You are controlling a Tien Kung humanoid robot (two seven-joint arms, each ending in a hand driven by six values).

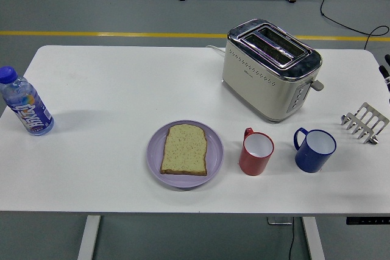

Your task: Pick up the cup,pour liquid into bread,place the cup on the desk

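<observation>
A red cup (256, 153) with a white inside stands upright near the table's front, its handle pointing up-left. Right of it stands a blue cup (315, 149), also upright. Left of the red cup, a slice of bread (184, 148) lies flat on a lilac plate (155, 165). Nothing holds either cup. Only a sliver of my right hand (387, 68) shows at the picture's right edge, far from both cups. My left arm is out of view.
A cream and chrome toaster (271, 68) stands behind the cups. A small metal toast rack (364, 122) sits at the right edge of the white table (109, 89). A water bottle (25, 103) stands at the far left.
</observation>
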